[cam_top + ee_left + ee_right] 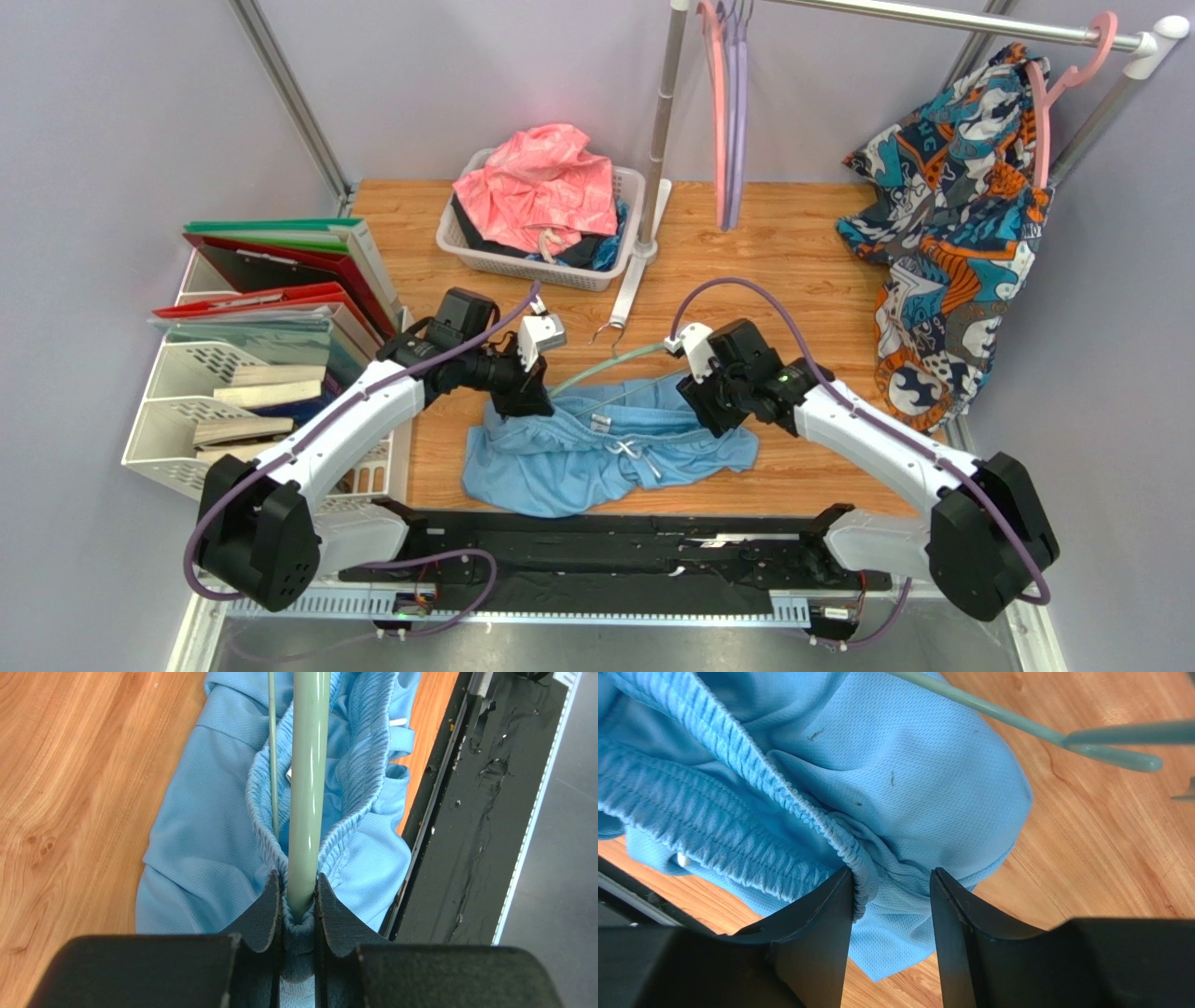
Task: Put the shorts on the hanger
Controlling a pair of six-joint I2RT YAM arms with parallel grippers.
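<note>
Got the shorts [603, 448] lying crumpled on the wooden bench [786, 266], just past the two arm bases, light blue with the white drawstring showing near the middle. Got the hanger [309, 777] poked into the waistband on the left side, mint bar running out across the bench towards the right arm.

Checked the left wrist cam: left claw [300, 885] clamped tight on that bar, with a bit of the elastic waistband squished in between the fingers too.

Over on the other side, right claw [889, 875] straddling the bunched end of the waistband, one finger each side, fabric filling the gap. Not really pinching it yet, just sitting around it. Can also see the hanger's rounded end poking out past that side of the shorts, over bare wood and outside the fabric. No idea whether touching the wood or lifted off it.

Further back, spotted a white basket [463, 245] holding a pink cloth [540, 175], a rail [912, 14] up top carrying pink and lilac hangers [723, 112], and a teal-orange patterned garment [954, 238] hung at the right end. Off the left edge, a file rack [197, 406] stuffed with folders
</note>
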